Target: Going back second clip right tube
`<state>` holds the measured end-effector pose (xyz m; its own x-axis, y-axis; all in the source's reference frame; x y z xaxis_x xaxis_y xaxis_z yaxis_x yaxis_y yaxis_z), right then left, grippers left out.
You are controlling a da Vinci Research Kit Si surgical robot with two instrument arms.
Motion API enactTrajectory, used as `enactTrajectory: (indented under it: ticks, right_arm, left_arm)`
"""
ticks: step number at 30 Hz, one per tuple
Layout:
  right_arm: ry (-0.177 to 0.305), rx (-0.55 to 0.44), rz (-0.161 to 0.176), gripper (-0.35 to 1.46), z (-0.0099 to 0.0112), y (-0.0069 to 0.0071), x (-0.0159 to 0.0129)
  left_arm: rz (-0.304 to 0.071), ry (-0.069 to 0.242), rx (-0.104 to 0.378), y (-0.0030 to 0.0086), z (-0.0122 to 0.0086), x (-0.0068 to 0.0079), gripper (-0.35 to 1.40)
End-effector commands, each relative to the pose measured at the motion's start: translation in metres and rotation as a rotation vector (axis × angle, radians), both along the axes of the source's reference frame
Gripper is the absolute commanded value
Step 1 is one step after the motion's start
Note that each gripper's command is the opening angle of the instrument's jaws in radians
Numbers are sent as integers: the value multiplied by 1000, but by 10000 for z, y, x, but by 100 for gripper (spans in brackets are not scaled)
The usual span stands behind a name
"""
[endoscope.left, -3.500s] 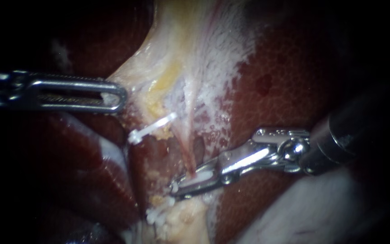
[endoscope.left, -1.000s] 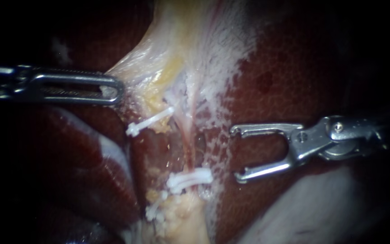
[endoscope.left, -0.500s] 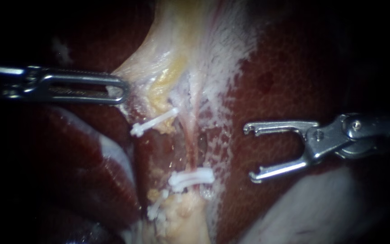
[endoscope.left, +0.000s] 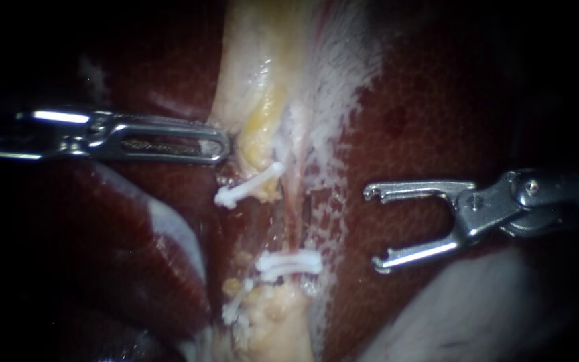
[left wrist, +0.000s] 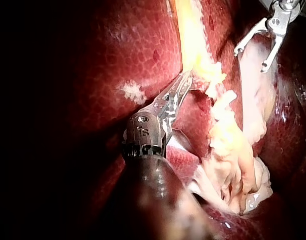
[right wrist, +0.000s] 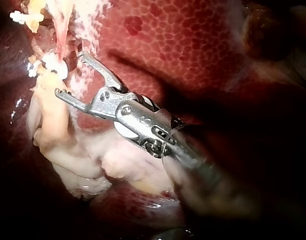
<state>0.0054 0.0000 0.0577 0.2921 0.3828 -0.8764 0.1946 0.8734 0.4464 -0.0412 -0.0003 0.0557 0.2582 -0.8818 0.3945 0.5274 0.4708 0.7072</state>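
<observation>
Endoscope view: the right instrument (endoscope.left: 372, 228) lies over the liver (endoscope.left: 430, 100). Its hand is open and empty, with a clear gap between the two jaws. The white clip (endoscope.left: 288, 263) sits across the right tube (endoscope.left: 294, 218), beyond the jaw tips and apart from them. Its long axis runs crosswise to the tube, roughly in line with the instrument's shaft. The left instrument (endoscope.left: 169, 137) has its tip against pale tissue higher up; I cannot tell whether its hand grips anything. The right instrument is the nearer to the clip, so a retreat along its own shaft looks unobstructed. Left wrist view: the right instrument (left wrist: 249, 60) shows open ahead of the left instrument (left wrist: 173, 97); the clip is not discernible. Right wrist view: the clip (right wrist: 53, 64) lies just ahead of the open right instrument (right wrist: 70, 72), without contact.
</observation>
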Motion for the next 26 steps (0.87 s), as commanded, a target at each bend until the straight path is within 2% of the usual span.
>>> enactTrajectory:
  ticks: [1, 7, 26]
  right_arm:
    - [-1, 0, 0, 60, 0, 0, 1]
    - [-1, 0, 1, 60, 0, 0, 2]
    - [-2, 1, 2, 60, -3, 0, 2]
  left_arm:
    - [3, -1, 2, -1, 0, -1, -35]
    - [7, -2, 4, -3, 1, -6, -35]
    - [9, 0, 5, -4, 0, -8, -35]
